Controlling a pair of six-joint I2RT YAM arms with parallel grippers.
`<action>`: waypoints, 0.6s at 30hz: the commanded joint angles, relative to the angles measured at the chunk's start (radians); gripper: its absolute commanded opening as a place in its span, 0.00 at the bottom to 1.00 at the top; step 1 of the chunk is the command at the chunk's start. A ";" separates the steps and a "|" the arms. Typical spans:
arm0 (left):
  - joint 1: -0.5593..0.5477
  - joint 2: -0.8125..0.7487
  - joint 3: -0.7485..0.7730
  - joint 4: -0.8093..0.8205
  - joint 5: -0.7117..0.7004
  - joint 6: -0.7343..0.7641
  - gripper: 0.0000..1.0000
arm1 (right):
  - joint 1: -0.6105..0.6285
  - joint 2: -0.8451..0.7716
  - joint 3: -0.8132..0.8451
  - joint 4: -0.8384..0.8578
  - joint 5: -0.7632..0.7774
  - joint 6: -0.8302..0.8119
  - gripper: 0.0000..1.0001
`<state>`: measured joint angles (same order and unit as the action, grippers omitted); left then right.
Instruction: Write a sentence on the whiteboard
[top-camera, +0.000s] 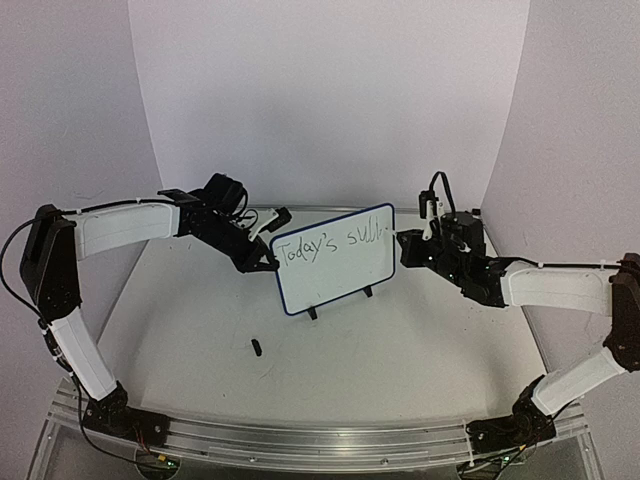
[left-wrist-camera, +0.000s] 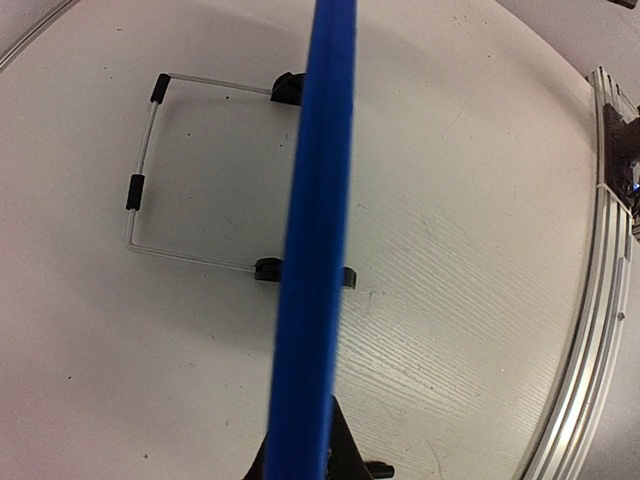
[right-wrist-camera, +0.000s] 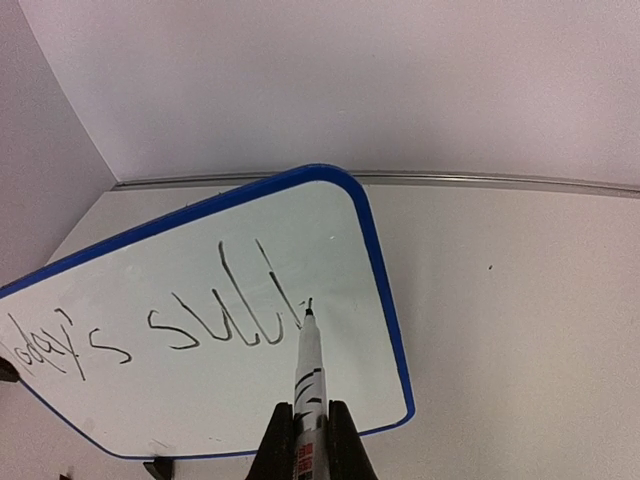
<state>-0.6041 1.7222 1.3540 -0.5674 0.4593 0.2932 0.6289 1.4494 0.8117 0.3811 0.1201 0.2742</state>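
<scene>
L wrist: whiteboard edge-on only; sentence 2nd word illegible (marker tip there)

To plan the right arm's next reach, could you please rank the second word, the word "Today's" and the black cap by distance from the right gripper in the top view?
1. The second word, at the whiteboard's right end, beside the right gripper.
2. "Today's", at the board's left end.
3. The black cap, on the table before the board's left end.
</scene>
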 joint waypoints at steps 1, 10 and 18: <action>-0.005 0.037 0.002 -0.062 -0.090 0.039 0.00 | -0.003 -0.121 -0.038 -0.044 -0.088 0.027 0.00; -0.007 0.035 0.002 -0.063 -0.091 0.038 0.00 | 0.017 -0.085 -0.001 -0.060 -0.273 -0.006 0.00; -0.007 0.030 0.000 -0.063 -0.094 0.040 0.00 | 0.066 0.013 0.070 -0.049 -0.259 -0.032 0.00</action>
<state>-0.6041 1.7222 1.3540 -0.5678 0.4583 0.2932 0.6768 1.4335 0.8194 0.3136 -0.1256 0.2670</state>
